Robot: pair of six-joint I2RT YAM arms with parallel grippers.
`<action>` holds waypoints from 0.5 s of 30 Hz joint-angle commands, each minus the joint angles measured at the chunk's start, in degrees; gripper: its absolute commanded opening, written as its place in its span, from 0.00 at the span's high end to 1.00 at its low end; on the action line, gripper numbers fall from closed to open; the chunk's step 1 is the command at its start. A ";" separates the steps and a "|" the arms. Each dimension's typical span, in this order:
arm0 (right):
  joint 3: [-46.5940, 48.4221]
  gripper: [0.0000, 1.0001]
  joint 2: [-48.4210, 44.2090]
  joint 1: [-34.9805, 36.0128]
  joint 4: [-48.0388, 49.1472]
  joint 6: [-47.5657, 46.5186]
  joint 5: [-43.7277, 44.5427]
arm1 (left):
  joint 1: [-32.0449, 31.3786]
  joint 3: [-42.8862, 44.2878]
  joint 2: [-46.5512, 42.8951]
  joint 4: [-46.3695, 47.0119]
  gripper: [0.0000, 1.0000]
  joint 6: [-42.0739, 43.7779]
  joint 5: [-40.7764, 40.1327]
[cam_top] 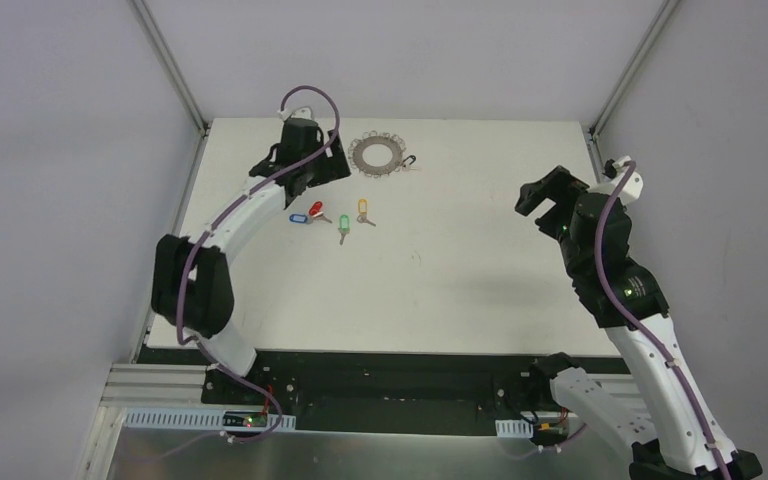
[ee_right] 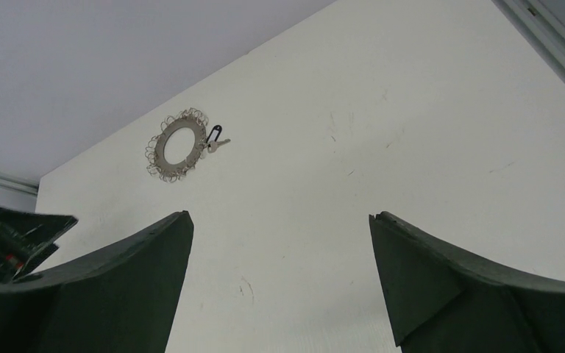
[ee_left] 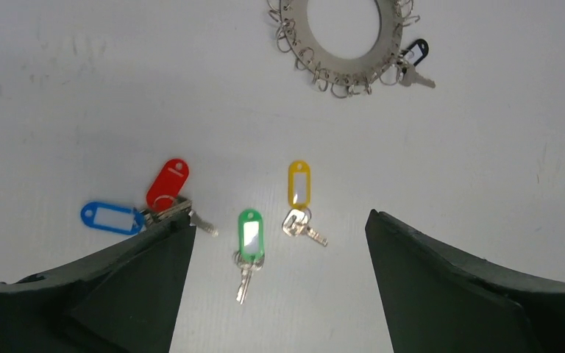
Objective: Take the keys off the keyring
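— Across the white worktop [cam_top: 440, 290], what takes up the most room?

— Two arms. One, the left arm [cam_top: 245, 212], bends up the left side toward the far edge. Its partner, the right arm [cam_top: 625, 290], stands at the right edge, well apart from everything else.

— How do the claws stand?

— Spread wide, the left claw [ee_left: 278, 219] holds nothing and hangs above the loose keys, just left of the keyring in the overhead view. Just as wide and empty, the right claw [ee_right: 279, 216] faces across the worktop toward the keyring from far off.

— Where is the keyring?

— Lying flat near the far edge, left of the middle, is the keyring [ee_left: 342, 65]. Its rim is crowded with small wire loops.

— Which keys are on it?

— Only the black-tagged key [ee_left: 414, 53], at its right side. Four lie loose on the worktop, nearer the arm bases. Farthest left, the blue-tagged key [ee_left: 109, 218] and the red-tagged key [ee_left: 168, 184] meet at their metal ends, beside one finger of the left claw. Right of those comes the green-tagged key [ee_left: 250, 234], then the yellow-tagged key [ee_left: 299, 184] just beside it, the two not touching.
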 commanded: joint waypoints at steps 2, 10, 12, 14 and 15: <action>-0.63 0.01 -0.75 0.07 -0.54 2.14 -2.77 | -0.83 11.44 14.15 -0.69 0.11 -9.92 -1.88; -0.21 0.01 -3.14 0.00 -2.42 0.75 -2.17 | -4.20 26.80 30.45 -1.52 0.23 -8.15 -7.79; -0.46 0.01 -3.81 0.09 -2.18 0.58 -2.86 | -5.38 30.22 33.76 -1.95 0.26 -6.25 -10.84; -0.41 0.01 -3.99 0.02 -2.03 0.43 -3.75 | -5.75 33.42 36.71 -2.33 0.28 -5.18 -12.18; -0.37 0.01 -3.93 0.08 -2.02 0.41 -4.22 | -5.76 34.94 38.22 -2.72 0.28 -5.14 -12.49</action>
